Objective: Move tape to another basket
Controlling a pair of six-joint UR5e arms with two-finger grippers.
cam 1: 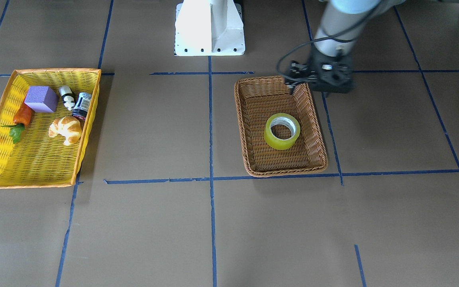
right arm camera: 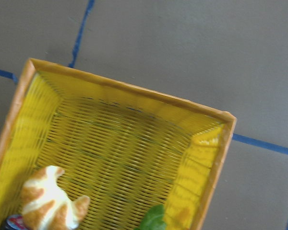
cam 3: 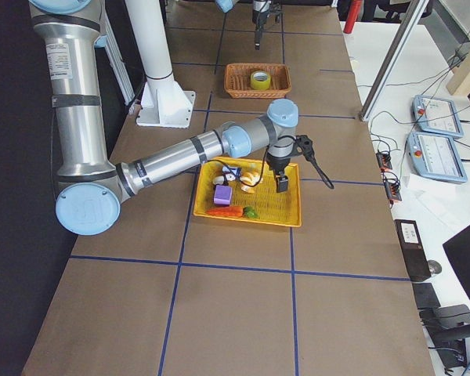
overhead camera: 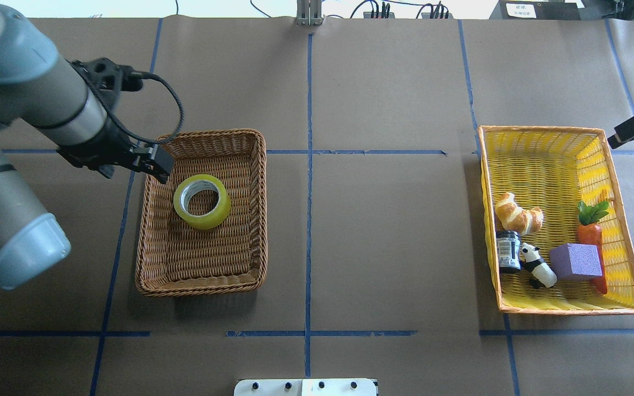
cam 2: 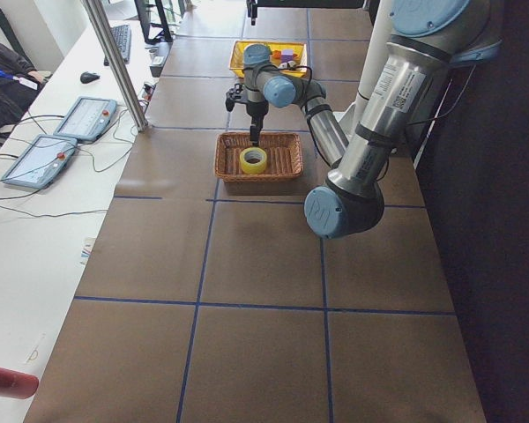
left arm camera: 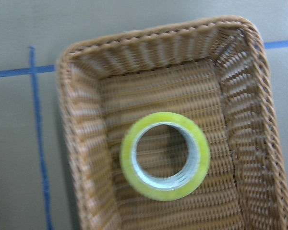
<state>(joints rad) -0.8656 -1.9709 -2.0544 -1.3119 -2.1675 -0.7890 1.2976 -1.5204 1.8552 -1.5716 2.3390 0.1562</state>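
The yellow tape roll (overhead camera: 202, 201) lies flat inside the brown wicker basket (overhead camera: 148, 242), a little toward its far half. It also shows in the left wrist view (left arm camera: 165, 155) and the front view (cam 1: 282, 131). My left gripper (overhead camera: 157, 164) hovers over the basket's far left corner, above and beside the tape, not touching it. Its jaws look open and empty in the front view (cam 1: 293, 79). My right gripper (overhead camera: 625, 133) hangs over the far right corner of the yellow basket (overhead camera: 619, 181). It is open.
The yellow basket holds a croissant (overhead camera: 517, 213), a small jar (overhead camera: 508, 251), a panda figure (overhead camera: 537, 265), a purple block (overhead camera: 575, 262) and a carrot (overhead camera: 591, 231). Blue tape lines cross the brown table. The robot's white base (cam 1: 209, 28) stands at the table's edge.
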